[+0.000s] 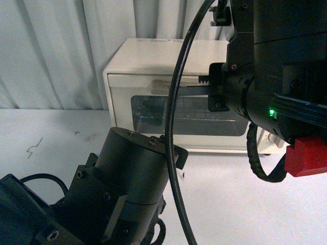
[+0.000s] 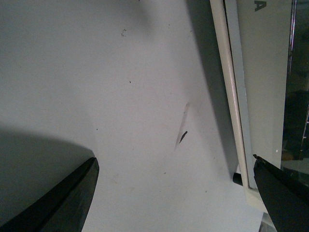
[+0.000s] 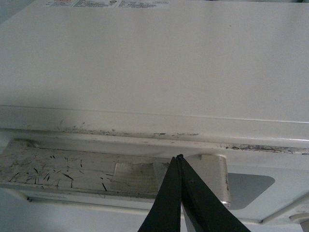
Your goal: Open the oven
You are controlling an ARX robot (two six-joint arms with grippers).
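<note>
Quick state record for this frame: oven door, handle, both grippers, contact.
oven: on table, door closed
handle: beige bar, scuffed
right gripper: jaws shut, tips at the handle near its mount
left gripper: jaws open, empty, above table beside oven's front
contact: cannot tell if tips touch handle

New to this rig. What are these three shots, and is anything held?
A two-armed robot faces a small cream oven on a white table. The front view is from a body camera: left arm low, right arm up at the door's top. The others are from wrist cameras. Left wrist view: table beside the oven, left jaws apart, empty. Right wrist view: right jaws pressed together at the scratched handle, nothing visibly between them. The door looks closed.
</note>
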